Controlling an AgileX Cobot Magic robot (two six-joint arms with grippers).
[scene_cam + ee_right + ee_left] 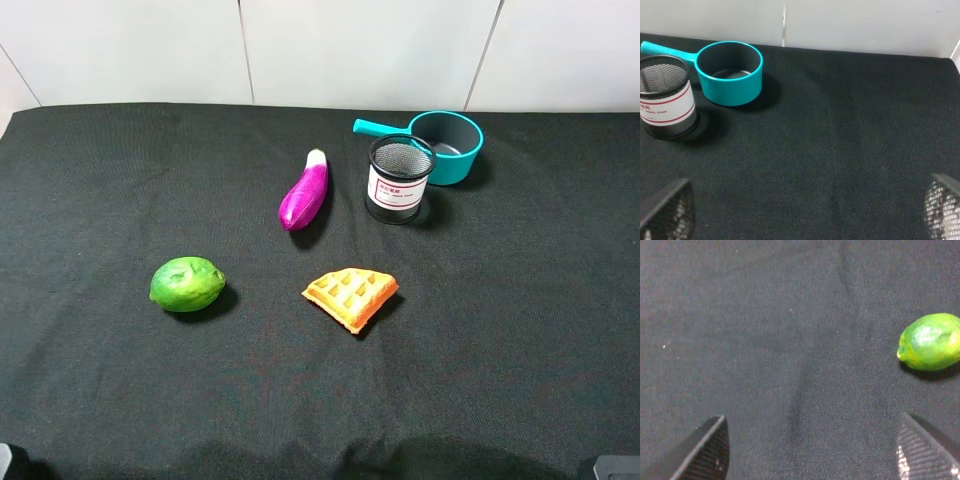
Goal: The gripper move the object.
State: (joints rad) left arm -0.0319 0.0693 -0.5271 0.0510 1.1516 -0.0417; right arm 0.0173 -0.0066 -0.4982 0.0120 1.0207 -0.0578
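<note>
Exterior high | mesh cup point(398, 180) | black, upright, white red-printed label

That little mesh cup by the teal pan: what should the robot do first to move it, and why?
Probably swing the right hand toward the mesh cup. Its fingers are spread wide over bare cloth, holding nothing, and the cup stands upright beside the teal pan, nearer this hand than the left hand, which is by the lime.

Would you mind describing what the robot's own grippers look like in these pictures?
Only the fingers show. The left gripper has two dark grey to black fingers with finely ribbed pads, wedge-shaped in view. The right gripper has dark fingers with a fine cross-hatched, mesh-like texture, one catching light. No cables, markings or arm links are clearly visible.
</note>
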